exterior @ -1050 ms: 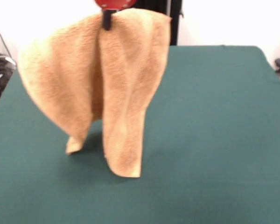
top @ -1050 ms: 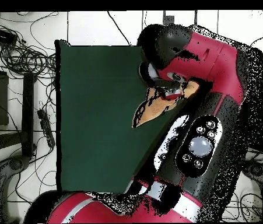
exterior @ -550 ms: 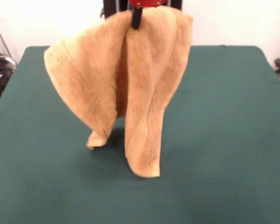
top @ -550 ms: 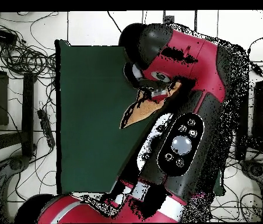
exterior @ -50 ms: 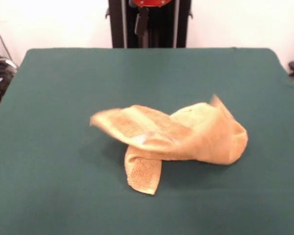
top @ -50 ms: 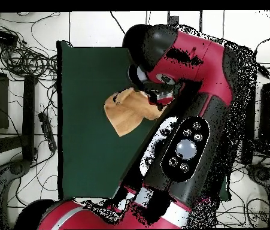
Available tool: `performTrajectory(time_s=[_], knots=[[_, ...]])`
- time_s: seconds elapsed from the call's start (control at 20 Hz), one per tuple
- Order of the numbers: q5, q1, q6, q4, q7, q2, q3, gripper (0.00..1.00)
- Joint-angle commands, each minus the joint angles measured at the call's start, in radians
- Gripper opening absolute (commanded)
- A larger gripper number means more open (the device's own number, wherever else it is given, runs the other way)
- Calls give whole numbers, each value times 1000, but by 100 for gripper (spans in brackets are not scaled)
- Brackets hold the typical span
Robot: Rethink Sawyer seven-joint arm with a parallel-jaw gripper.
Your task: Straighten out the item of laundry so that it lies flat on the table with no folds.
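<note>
The item of laundry (exterior @ -50 ms: 186,134), an orange-tan terry towel, lies crumpled near the middle of the green table (exterior @ -50 ms: 63,73). It is folded over itself: one flap juts out to the left, slightly raised, and a corner (exterior @ -50 ms: 144,176) pokes toward the front edge. My gripper (exterior @ -50 ms: 146,27) hangs high above the far side of the table, open and empty, well clear of the towel. In the overhead view the towel (top @ -50 ms: 125,111) shows beside the arm's red head (top @ -50 ms: 179,60), with the gripper in sight at the towel's edge.
The black pedestal (exterior @ -50 ms: 159,29) stands behind the table's far edge. Cables and equipment (top @ -50 ms: 17,60) lie off the table's side in the overhead view. The arm (top @ -50 ms: 185,150) covers part of the table (top @ -50 ms: 83,78) there.
The towel, which hung from the gripper half a second ago, has been let go and has dropped onto the table in a heap. The gripper stays high at the back.
</note>
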Motion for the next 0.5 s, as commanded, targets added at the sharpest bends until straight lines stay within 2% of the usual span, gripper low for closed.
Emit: performTrajectory(time_s=[0.05,0.25,0.5], knots=[[11,38,-6,65,327,40,32,100],[1,-41,20,-45,210,52,37,100],[-66,-185,-62,-226,-50,95,43,100]])
